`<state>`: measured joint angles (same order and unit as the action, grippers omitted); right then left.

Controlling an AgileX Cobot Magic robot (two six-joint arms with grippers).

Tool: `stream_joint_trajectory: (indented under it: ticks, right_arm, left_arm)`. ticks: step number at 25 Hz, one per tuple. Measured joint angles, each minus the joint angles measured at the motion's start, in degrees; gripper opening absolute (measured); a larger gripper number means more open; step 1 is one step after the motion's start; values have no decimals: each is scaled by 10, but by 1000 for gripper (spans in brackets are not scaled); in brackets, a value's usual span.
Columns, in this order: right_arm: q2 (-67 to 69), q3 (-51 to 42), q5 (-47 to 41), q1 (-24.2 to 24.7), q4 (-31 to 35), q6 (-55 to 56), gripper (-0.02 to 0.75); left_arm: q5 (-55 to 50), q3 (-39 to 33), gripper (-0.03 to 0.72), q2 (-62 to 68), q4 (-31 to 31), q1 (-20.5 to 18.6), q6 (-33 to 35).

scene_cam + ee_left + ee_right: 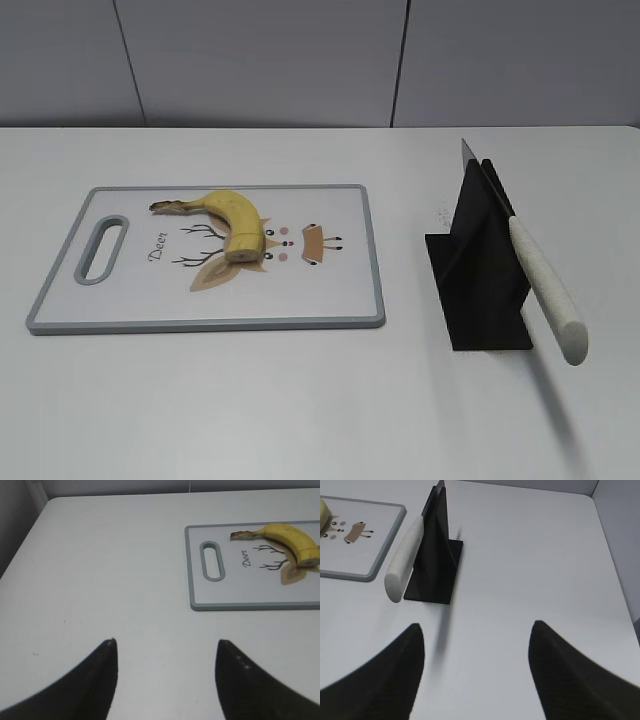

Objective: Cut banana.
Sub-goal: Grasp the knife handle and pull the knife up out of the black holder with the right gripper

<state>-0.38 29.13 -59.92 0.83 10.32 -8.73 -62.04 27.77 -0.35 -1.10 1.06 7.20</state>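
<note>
Nearest to us in the left wrist view, the left end effector (165,652) hangs over bare white bench (100,580), its two dark fingers (97,680) spread wide with nothing between them and nothing touching them. In the right wrist view we see the right end effector (475,635) in the same condition: fingers (560,675) set wide apart, empty, above the bench and clear of every object.

Beyond the right end effector stands a black knife stand (437,555), and in it rests a knife (405,562) with a pale speckled handle that slopes down and out toward us, its blade tucked into the stand's slot. In the exterior view the knife (545,290) and its stand (480,270) sit on the right side of the bench, well apart from the cutting board (130,320).

Farther out from the left end effector lies that grey-rimmed white cutting board (189,570), with a handle slot and a printed deer drawing. The banana (292,542) lies on the board's upper middle, curved, unpeeled, its dark stem pointing toward the handle slot and its flat cut end resting over the deer print. In the exterior view we find the banana (232,222) in the same spot, touching neither end effector.
</note>
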Motion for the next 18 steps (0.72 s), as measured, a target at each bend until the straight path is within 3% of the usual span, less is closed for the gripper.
stream_joint_trajectory:
  ticks: [9,18]
  right_arm:
    - [78,15,1,0,1,11,509]
    - [209,119,-31,0,-4,18,509]
  left_arm:
    - [0,0,591,1,0,0,0]
    - [0,0,591,1,0,0,0]
